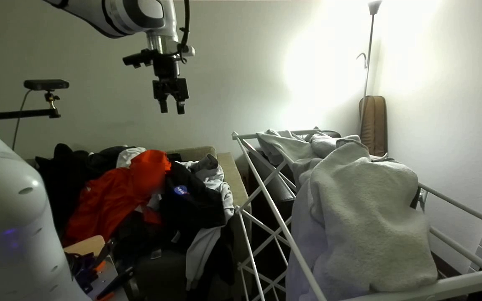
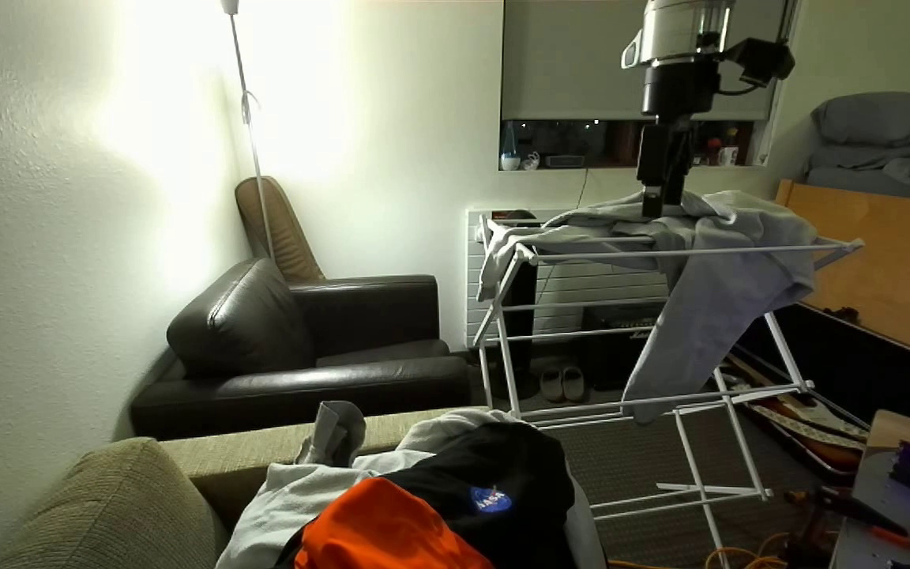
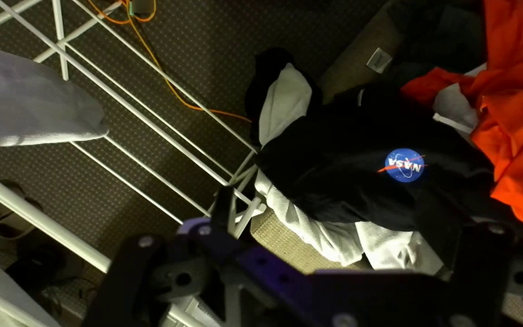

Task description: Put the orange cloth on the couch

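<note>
"Is that a beige sofa [image 1: 236,179]?"

"Yes. In an exterior view, a dark couch [image 2: 344,387] stands beyond it, towards twelve o'clock."

"The white drying rack [image 1: 467,283]?"

"At three o'clock from the sofa in an exterior view, a grey-white sheet [image 1: 366,217] draped over it."

"And on the sofa?"

"A pile of clothes [image 1: 128,234], a black garment [image 1: 199,209] in it."

"Where's the orange cloth [image 1: 149,165]?"

"Crumpled on that pile, touching the black garment, at ten o'clock from it in an exterior view."

"The gripper [image 1: 172,110]?"

"High up, close to twelve o'clock from the cloth in an exterior view, its fingers spread apart."

"The round patch [image 3: 405,165]?"

"Blue, marked NASA, on the black garment."
</note>
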`<state>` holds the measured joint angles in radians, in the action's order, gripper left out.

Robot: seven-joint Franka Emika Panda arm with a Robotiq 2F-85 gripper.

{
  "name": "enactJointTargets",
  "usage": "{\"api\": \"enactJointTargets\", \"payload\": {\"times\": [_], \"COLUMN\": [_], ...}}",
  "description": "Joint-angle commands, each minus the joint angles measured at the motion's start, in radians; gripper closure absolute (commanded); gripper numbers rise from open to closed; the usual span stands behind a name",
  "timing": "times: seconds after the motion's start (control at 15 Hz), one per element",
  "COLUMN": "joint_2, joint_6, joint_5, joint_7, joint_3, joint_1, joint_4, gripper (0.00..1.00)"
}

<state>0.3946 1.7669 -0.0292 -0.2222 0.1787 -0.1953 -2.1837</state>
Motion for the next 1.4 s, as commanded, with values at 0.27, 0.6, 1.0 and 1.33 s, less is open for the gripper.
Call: {"api": "enactJointTargets", "payload": {"times": [0.27,0.6,1.0,1.33], "joint_2": [0.087,0.091,-0.002,-0.056], "joint_6": [0.046,0.051,0.022,0.039], "joint_5": [-0.031,-0.024,0.014,0.016], "joint_7": [-0.053,-0.03,0.046,0.071], "joint_3": [-0.001,0.009,0.137,0.154], "joint_1": [0.044,0.032,-0.068,-0.077], "joint_4": [-0.086,-0.081,0.074,0.143], "gripper": [0.0,0.0,0.0,0.0]}}
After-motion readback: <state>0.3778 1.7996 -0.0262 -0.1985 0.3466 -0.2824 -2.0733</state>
